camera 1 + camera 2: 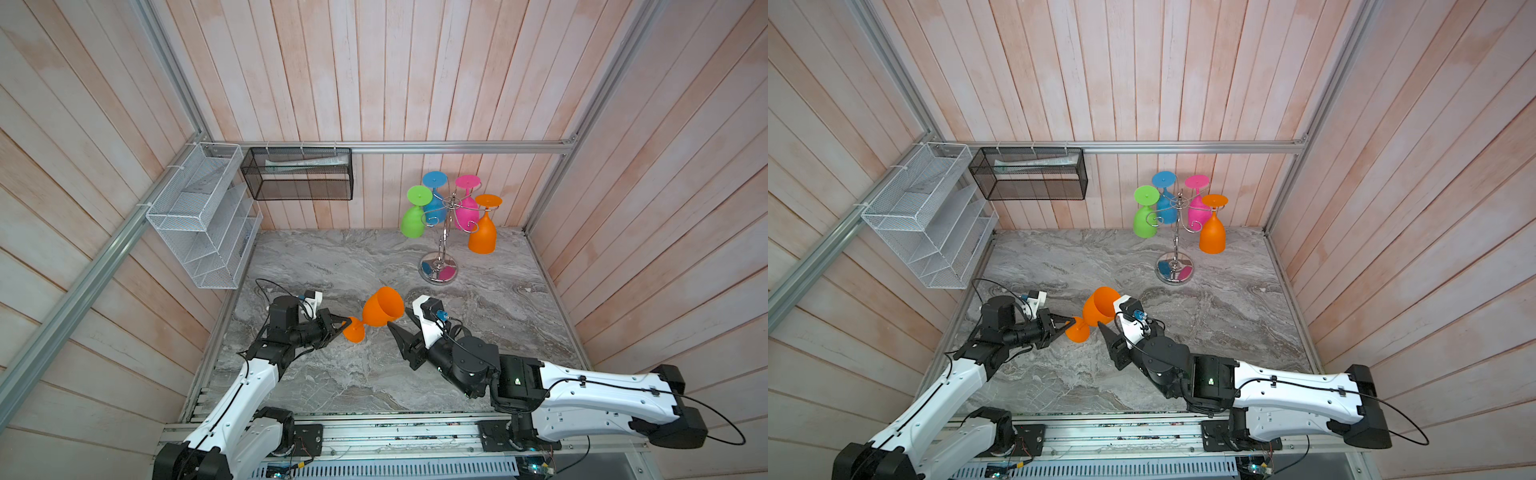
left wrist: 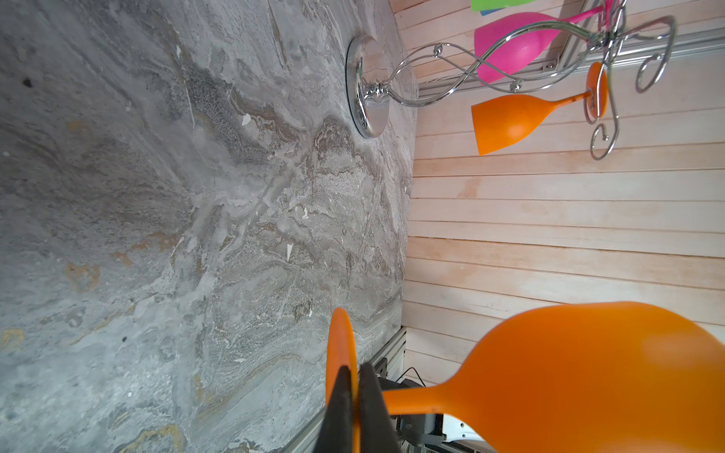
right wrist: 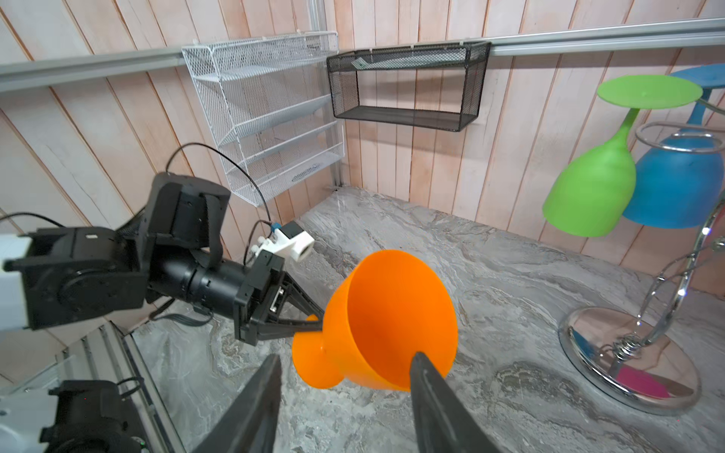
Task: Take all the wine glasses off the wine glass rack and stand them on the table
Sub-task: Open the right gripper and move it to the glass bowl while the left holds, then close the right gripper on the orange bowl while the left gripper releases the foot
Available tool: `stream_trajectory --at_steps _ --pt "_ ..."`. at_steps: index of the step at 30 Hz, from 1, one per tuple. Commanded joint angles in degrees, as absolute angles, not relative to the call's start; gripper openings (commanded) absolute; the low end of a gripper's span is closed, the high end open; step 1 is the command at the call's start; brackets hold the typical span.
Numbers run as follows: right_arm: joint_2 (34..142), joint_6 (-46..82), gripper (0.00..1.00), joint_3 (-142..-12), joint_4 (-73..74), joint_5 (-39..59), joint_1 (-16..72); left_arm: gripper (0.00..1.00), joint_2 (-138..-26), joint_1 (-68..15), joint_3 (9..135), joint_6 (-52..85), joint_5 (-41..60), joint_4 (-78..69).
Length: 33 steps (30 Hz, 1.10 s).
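An orange wine glass [image 1: 380, 309] [image 1: 1098, 309] [image 3: 392, 313] is held off the table, lying on its side with its bowl mouth toward the right arm. My left gripper [image 1: 345, 323] [image 2: 355, 372] is shut on the glass's round foot. My right gripper [image 1: 399, 319] [image 3: 347, 357] is open just below the bowl's rim, one fingertip [image 3: 421, 362] right at the rim. The chrome wine glass rack [image 1: 438, 270] [image 2: 372, 113] stands at the back right. A green [image 1: 413, 220], a blue [image 1: 434, 208], a pink [image 1: 465, 212] and another orange glass [image 1: 482, 237] hang upside down from it.
A white mesh basket [image 1: 203, 216] hangs on the left wall and a black mesh basket [image 1: 299, 174] on the back rail. Wooden plank walls enclose the grey marble tabletop [image 1: 332, 257] on three sides. A metal rail [image 1: 374, 432] runs along the front edge.
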<state>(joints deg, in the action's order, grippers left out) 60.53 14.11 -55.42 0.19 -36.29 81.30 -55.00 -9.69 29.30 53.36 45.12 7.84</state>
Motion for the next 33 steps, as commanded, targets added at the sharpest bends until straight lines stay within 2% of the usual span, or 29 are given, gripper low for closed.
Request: stream_trajectory --at_steps 1,5,15,21,33 --pt "63.9 16.5 0.51 -60.7 -7.4 -32.4 80.2 0.00 -54.0 -9.4 27.7 51.2 48.0 4.3" --pt "68.3 19.1 0.45 -67.0 -12.3 -26.5 77.7 0.00 -52.2 -9.2 27.5 50.6 48.3 4.0" --pt "75.1 24.1 0.41 -75.9 -19.6 -19.5 73.7 0.00 -50.4 -8.5 24.5 51.5 50.0 2.0" --pt "79.7 25.1 0.35 -79.1 -21.5 -18.5 73.4 0.00 -50.3 -5.8 23.8 51.9 52.5 1.1" --pt "83.8 27.0 0.30 -82.5 -20.9 -19.2 73.5 0.00 -49.8 -1.5 19.1 58.9 57.1 -6.5"
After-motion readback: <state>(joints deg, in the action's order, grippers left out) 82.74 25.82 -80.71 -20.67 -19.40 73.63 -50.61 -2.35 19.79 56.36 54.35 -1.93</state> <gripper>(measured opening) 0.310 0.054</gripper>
